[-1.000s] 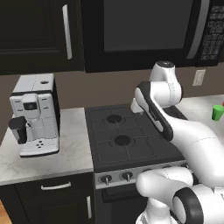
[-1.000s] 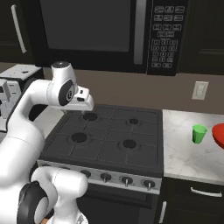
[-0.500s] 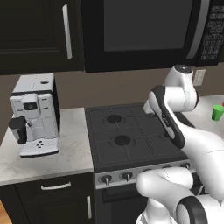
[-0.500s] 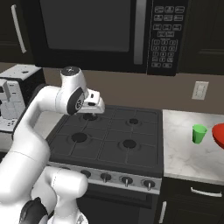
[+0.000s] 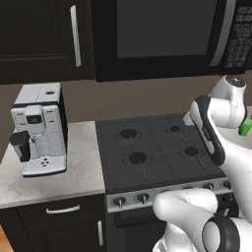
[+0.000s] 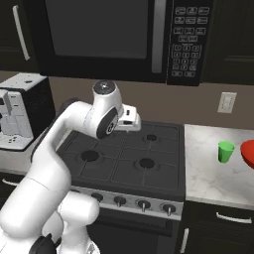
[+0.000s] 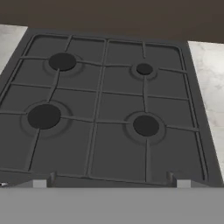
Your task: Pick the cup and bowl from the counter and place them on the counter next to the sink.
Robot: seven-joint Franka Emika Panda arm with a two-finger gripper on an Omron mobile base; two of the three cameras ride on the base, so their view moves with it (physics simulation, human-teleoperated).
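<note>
The small green cup (image 6: 225,151) stands on the white marble counter (image 6: 208,173) to the right of the stove. Just right of it, the red bowl (image 6: 248,154) is cut off by the frame edge. In the left base view a sliver of the cup (image 5: 244,127) peeks out from behind my arm. My gripper (image 6: 131,119) hovers over the back of the stovetop, well left of the cup. In the hand view my gripper (image 7: 109,180) is open, its tips far apart with nothing between them. The sink is out of view.
The black four-burner stovetop (image 7: 105,109) lies below the hand, with knobs (image 6: 143,203) along its front. A white coffee machine (image 5: 39,128) stands on the counter left of the stove. A microwave (image 6: 114,39) and dark cabinets hang above.
My arm has swung rightwards across the stove, carrying the hand closer to the cup's side. The jaws have stayed open; the cup and bowl have not moved.
</note>
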